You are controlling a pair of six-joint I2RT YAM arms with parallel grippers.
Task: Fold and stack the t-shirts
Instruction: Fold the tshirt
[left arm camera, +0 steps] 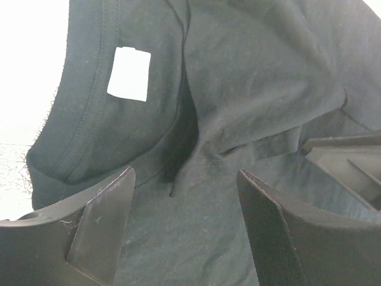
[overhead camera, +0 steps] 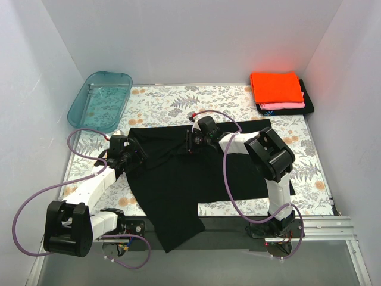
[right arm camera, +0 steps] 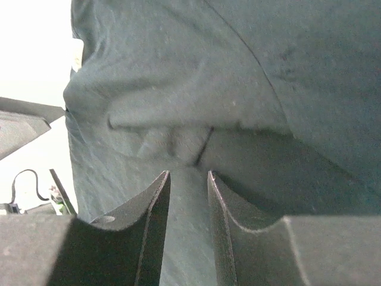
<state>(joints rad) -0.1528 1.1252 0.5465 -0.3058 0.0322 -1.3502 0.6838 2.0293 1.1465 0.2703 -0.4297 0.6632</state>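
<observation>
A large black t-shirt [overhead camera: 178, 179] lies spread on the floral table, one sleeve hanging over the near edge. My left gripper [overhead camera: 132, 156] is at the shirt's left side, open, its fingers [left arm camera: 107, 220] wide apart over the cloth [left arm camera: 250, 77] near the collar with a white label [left arm camera: 129, 73]. My right gripper [overhead camera: 189, 141] is at the shirt's upper middle. Its jaws [right arm camera: 188, 174] stand narrowly apart, pressed on the cloth [right arm camera: 178, 77], which puckers at the tips. At the back right, an orange t-shirt [overhead camera: 275, 87] lies folded on a pink one [overhead camera: 286, 106] and a black one [overhead camera: 271, 111] with a light-blue mark.
A teal see-through tub [overhead camera: 100, 99] stands at the back left corner. White walls close in the table on three sides. A metal rail [overhead camera: 324, 223] runs along the near right edge. Purple cables loop beside both arms.
</observation>
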